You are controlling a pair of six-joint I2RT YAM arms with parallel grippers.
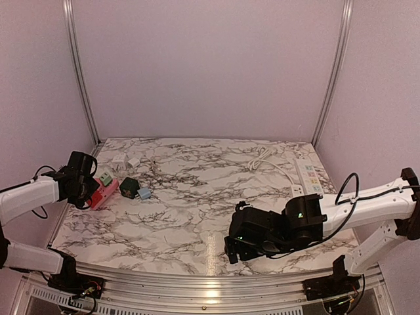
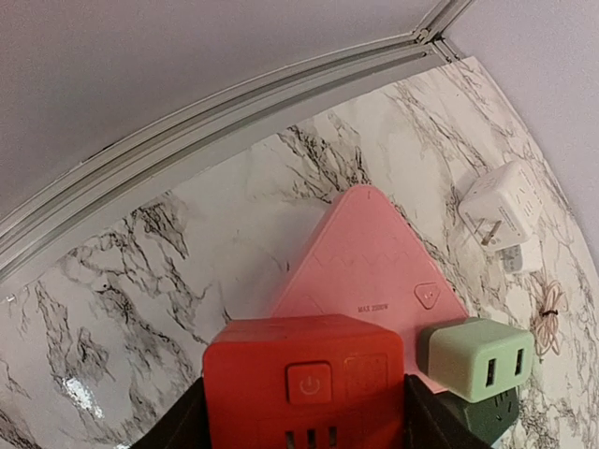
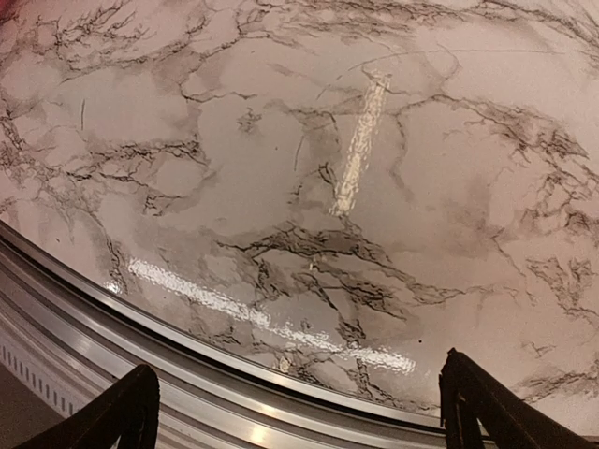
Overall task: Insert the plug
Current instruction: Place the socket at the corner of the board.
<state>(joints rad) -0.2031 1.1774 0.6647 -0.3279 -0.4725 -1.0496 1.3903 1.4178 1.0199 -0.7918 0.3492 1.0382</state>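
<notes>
Now, the left gripper (image 2: 304, 426) is clamped on the red plug (image 2: 304, 374) over the pink power strip (image 2: 365, 257), right gripper (image 3: 299, 402) gaping idle, and, prongs hidden, a crooked push might snag the green adapter (image 2: 477, 360) alongside.

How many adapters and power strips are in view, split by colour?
White adapters: 2
Light green adapter: 1
Dark green adapter: 1
Light blue adapter: 1
Red socket block: 1
Pink power strip: 1
White power strip: 1
Total: 8
</notes>
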